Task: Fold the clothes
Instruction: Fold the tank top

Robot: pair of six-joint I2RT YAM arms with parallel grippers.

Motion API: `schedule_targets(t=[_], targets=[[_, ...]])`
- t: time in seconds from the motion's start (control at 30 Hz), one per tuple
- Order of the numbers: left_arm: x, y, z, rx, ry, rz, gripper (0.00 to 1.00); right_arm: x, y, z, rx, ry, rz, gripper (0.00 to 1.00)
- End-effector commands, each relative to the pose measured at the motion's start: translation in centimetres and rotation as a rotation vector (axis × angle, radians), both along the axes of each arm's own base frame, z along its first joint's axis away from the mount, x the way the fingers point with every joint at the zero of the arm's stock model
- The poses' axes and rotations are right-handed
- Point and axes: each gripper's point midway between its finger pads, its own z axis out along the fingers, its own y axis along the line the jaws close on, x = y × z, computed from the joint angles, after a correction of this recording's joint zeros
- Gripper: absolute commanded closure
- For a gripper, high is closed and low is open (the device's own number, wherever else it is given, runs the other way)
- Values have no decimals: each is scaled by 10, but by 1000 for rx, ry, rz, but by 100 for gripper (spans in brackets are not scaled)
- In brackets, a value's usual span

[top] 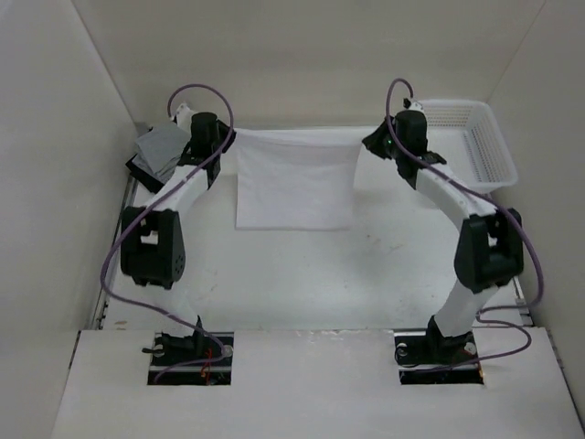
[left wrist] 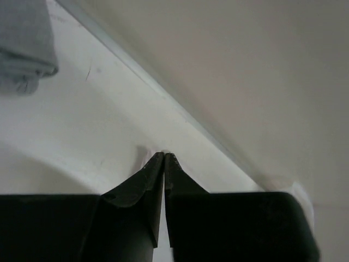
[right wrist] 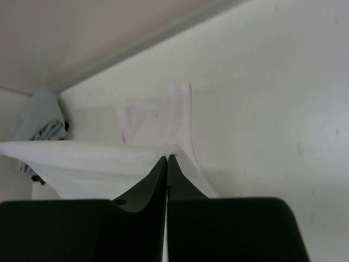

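Note:
The clothes (top: 294, 183), a thin white tank top, hang stretched between my two grippers at the far side of the table, and the lower part lies flat on the surface. At the top left corner my left gripper (top: 225, 139) is shut on the fabric; in the left wrist view only a sliver of white shows at the shut tips (left wrist: 164, 154). The top right corner is pinched by my right gripper (top: 373, 144), also shut. In the right wrist view the cloth (right wrist: 82, 164) spreads left from the tips (right wrist: 167, 158), with a narrow strap (right wrist: 181, 109) lying beyond.
A grey and black pile of folded garments (top: 155, 152) sits at the far left beside the left arm; it also shows in the wrist views (left wrist: 22, 49) (right wrist: 38, 123). A white mesh basket (top: 483, 146) stands at the far right. Walls enclose the table.

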Motion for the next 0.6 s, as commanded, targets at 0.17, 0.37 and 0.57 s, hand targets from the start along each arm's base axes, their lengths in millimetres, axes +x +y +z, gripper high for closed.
schedule_targets(t=[0.17, 0.37, 0.57], targets=[[71, 24, -31, 44, 53, 24, 62, 110, 28, -12, 54, -6, 90, 53], [-38, 14, -60, 6, 37, 42, 70, 33, 37, -37, 49, -6, 87, 59], [-124, -1, -125, -16, 158, -53, 71, -57, 49, -79, 70, 53, 128, 93]])
